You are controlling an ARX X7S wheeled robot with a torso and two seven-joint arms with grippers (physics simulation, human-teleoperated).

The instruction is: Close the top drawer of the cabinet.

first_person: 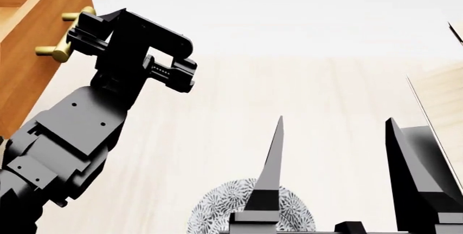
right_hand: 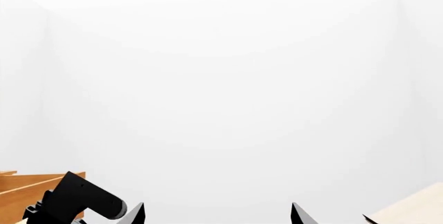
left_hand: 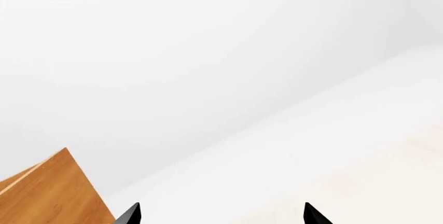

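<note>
Both grippers are spread: left gripper (left_hand: pixel 221 214) beside the top drawer (first_person: pixel 36 55) handle (first_person: pixel 69 33), right gripper (first_person: pixel 336 163) above a patterned bowl (first_person: pixel 217 207).

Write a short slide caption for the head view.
Left gripper at the brass handle of the top drawer; right gripper open.

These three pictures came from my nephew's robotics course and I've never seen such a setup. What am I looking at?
They are simulator renders from a two-armed wheeled robot. The head view looks down over both arms. The left hand is up at the brass handle of the orange-brown top drawer, which it is meant to close; whether it grips the handle is unclear. The right hand is open and holds nothing. A patterned bowl lies on the pale surface. The other two views come from cameras near each hand and mostly show white background.
</note>
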